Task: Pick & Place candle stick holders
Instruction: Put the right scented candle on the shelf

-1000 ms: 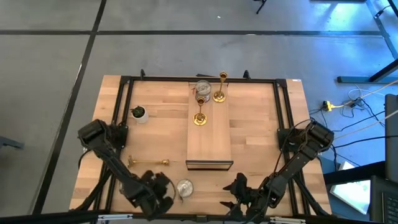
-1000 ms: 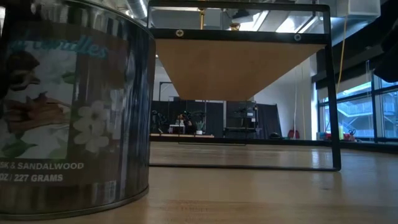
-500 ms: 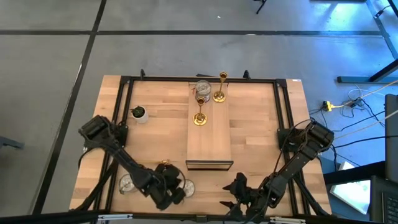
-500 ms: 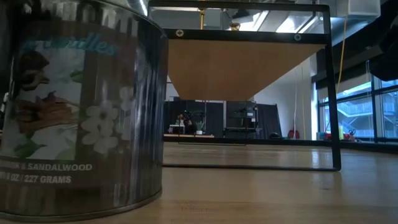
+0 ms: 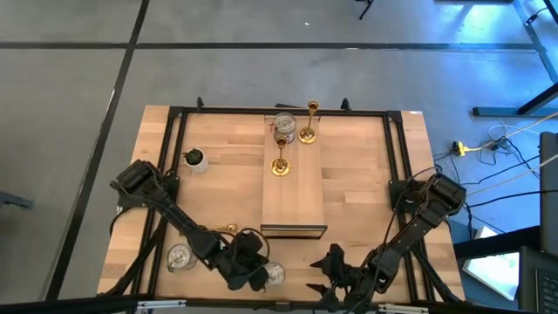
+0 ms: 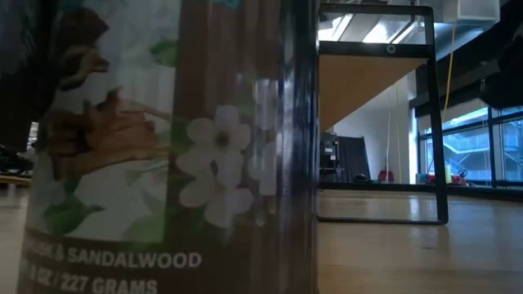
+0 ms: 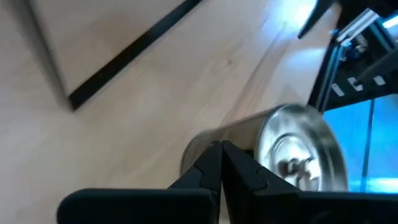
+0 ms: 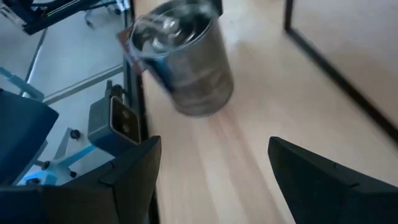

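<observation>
Silvery tin cup (image 5: 273, 274) at the table's (image 5: 366, 174) six o'clock edge looks rigid, slick, light, so I'd pinch its rim; left gripper (image 5: 255, 273) clenched empty against it, right gripper (image 5: 330, 266) spread, waiting at five.

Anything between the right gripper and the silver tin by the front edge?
Nothing visible. Only bare table lies between the open right gripper and the tin. The left gripper, shut, is at the tin's other side, not in that gap.
</observation>
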